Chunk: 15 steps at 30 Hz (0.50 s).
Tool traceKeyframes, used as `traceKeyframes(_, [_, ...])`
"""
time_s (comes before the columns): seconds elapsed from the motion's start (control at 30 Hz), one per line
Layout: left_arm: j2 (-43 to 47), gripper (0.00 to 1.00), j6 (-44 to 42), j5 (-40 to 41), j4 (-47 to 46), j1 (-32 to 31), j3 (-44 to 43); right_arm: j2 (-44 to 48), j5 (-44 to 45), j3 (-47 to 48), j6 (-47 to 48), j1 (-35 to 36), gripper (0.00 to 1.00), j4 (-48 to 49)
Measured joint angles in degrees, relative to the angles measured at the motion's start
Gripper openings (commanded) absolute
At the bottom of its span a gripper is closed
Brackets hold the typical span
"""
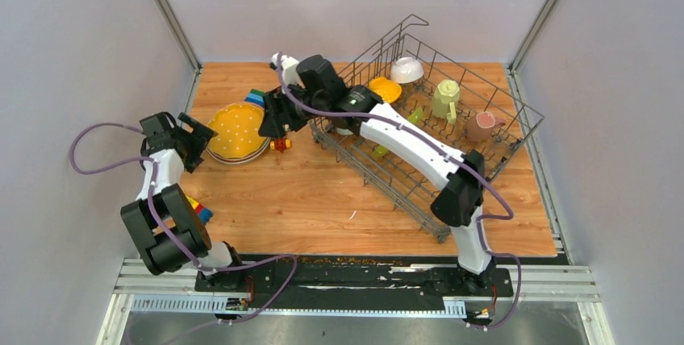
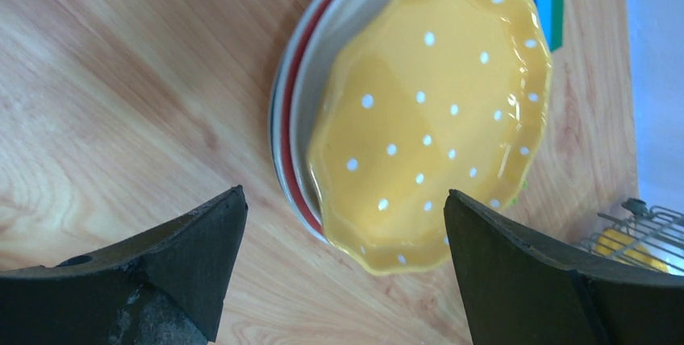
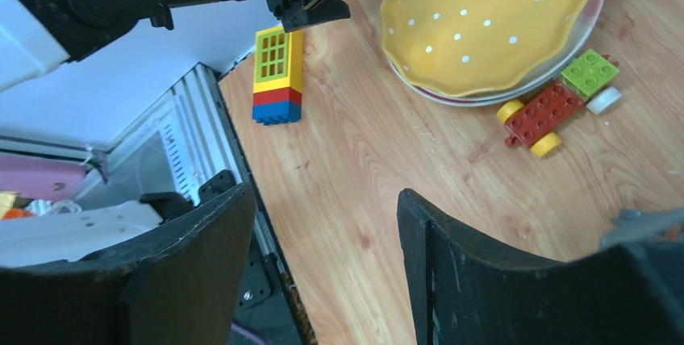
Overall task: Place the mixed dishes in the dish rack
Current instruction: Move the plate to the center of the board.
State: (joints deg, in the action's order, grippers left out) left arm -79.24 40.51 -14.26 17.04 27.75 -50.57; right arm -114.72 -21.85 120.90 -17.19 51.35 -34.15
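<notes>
A stack of plates (image 1: 236, 131) lies on the wooden table at the left, with a yellow white-dotted plate (image 2: 427, 119) on top and grey and red rims under it. My left gripper (image 1: 203, 142) hovers at the stack's left edge, open and empty (image 2: 345, 232). My right gripper (image 1: 273, 119) hangs at the stack's right edge, also open with only bare table between its fingers (image 3: 327, 232). The grey wire dish rack (image 1: 492, 169) stands at the right and holds a white bowl (image 1: 407, 69), a yellow bowl (image 1: 385, 89), a pale-green mug (image 1: 445, 99) and a pink mug (image 1: 482, 126).
A red and green toy block car (image 3: 556, 107) lies beside the plates, close to my right gripper. A yellow, red and blue block (image 3: 278, 75) stands near the table's left edge. More coloured blocks (image 1: 256, 97) sit behind the stack.
</notes>
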Motion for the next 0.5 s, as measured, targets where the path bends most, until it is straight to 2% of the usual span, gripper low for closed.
traceKeyframes(0.3, [-7.61, 0.85, -2.38, -0.66, -2.34, 1.27, -3.21, -18.29, 10.47, 17.97, 2.21, 3.76, 0.62, -5.07])
traceKeyframes(0.5, [-8.0, 0.83, -3.93, -0.66, -3.06, 1.29, -3.93, -25.55, 14.16, 22.67, 2.93, 3.23, 0.61, -4.37])
